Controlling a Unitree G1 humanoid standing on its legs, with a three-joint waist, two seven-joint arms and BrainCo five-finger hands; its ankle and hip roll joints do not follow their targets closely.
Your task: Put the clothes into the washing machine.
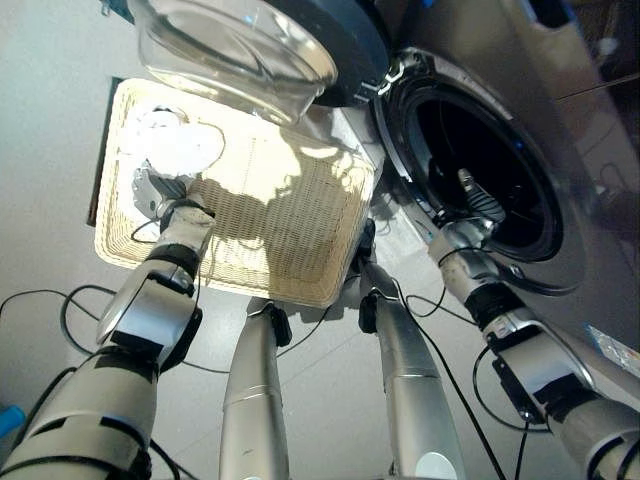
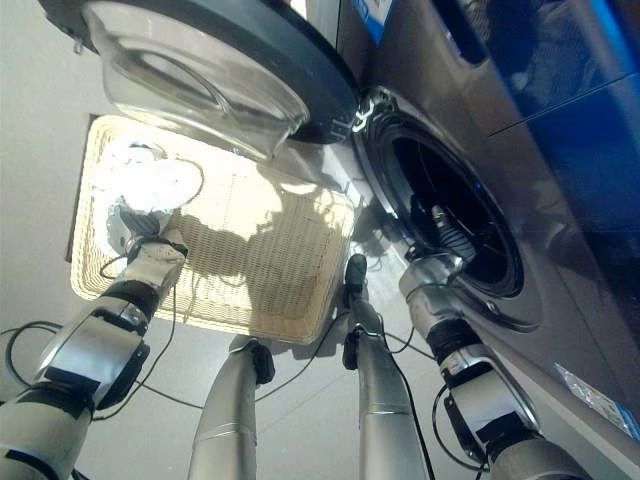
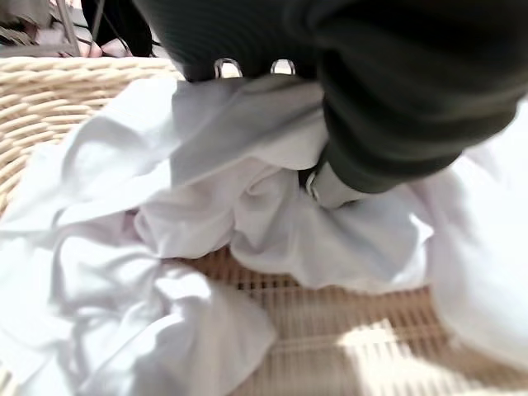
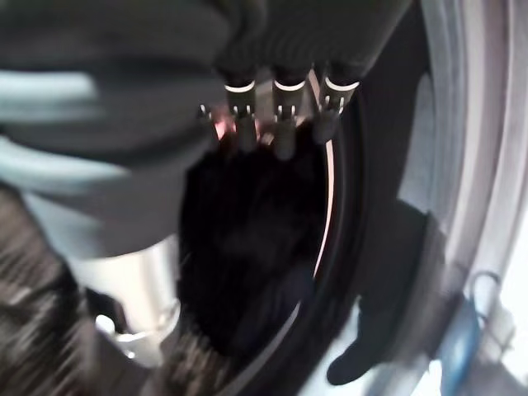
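Pale smooth floor (image 1: 40,150), bright sunlight falling in patches, hard shadows across it

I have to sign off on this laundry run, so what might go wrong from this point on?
1. The left hand is buried in the white clothes in the wicker basket; the heap is loosely bunched, so a lift may bring up only part of it, or trail cloth.
2. The open washer door hangs over the basket, so a rising arm might knock it.
3. The right hand reaches into the drum opening, in the way of a load.
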